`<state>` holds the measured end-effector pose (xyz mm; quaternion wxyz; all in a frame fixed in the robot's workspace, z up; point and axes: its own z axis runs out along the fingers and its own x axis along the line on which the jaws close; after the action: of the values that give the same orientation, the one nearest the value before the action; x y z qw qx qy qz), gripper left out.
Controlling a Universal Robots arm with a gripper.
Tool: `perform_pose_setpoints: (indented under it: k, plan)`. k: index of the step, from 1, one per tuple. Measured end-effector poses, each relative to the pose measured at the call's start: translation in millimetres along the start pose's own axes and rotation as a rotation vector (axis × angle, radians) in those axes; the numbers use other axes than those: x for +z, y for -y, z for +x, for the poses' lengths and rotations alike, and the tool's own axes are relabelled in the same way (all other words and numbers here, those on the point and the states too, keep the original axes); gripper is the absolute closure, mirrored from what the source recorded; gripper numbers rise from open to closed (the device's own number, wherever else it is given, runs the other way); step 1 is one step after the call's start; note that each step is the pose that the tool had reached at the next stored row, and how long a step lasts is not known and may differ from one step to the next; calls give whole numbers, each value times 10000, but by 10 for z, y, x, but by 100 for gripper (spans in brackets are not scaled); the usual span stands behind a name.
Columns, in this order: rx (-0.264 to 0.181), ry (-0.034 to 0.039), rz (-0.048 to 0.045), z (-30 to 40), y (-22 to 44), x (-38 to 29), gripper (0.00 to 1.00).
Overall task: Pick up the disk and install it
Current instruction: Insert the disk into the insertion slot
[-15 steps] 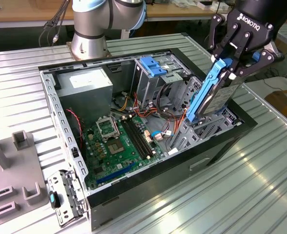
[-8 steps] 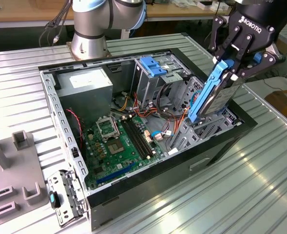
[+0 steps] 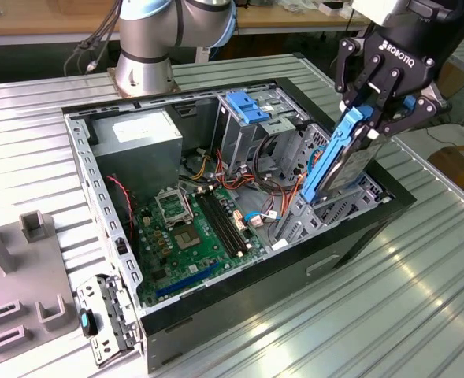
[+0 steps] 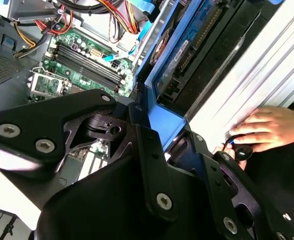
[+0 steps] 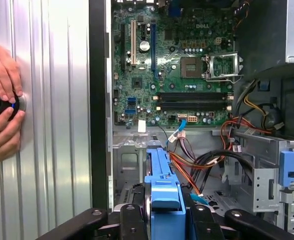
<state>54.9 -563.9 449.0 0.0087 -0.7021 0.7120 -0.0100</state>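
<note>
- The gripper was clamped on the upper end of the disk, its black fingers pressed against the 2 blue carrier rails.
- In the exterior view, the disk hung at about 3 o'clock of the open computer case. It was over the case's right-hand end and well apart from the motherboard on the floor of the case.
- The disk was tilted, not upright. Its long axis ran from the gripper at roughly 1 o'clock down toward 7 o'clock, and the free lower end pointed into the case.
- That lower end sat at the mouth of the low metal drive cage. I could not tell whether it touched the cage or only hovered just above it.
- The tall metal bay with the blue bracket stood toward 10 o'clock of the disk, apart from it and untouched.
- In the first wrist view, the blue carrier sat squarely between the fingers, with the bundle of orange and black cables just beyond it.
- As a judgement, the disk was picked up but not yet seated. The tilt of its long axis against the cage opening was what the fit depended on.
- A person's hand rested on the ribbed metal table beside the case, holding a small dark knob well apart from the gripper.
</note>
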Motion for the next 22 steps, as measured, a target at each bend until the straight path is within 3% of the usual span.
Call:
perform_pose_setpoints:
  k: [12, 22]
  plan:
    - [1, -1, -26, 1, 3, 80, 63]
    - [0, 13, 11, 1, 18, 73, 63]
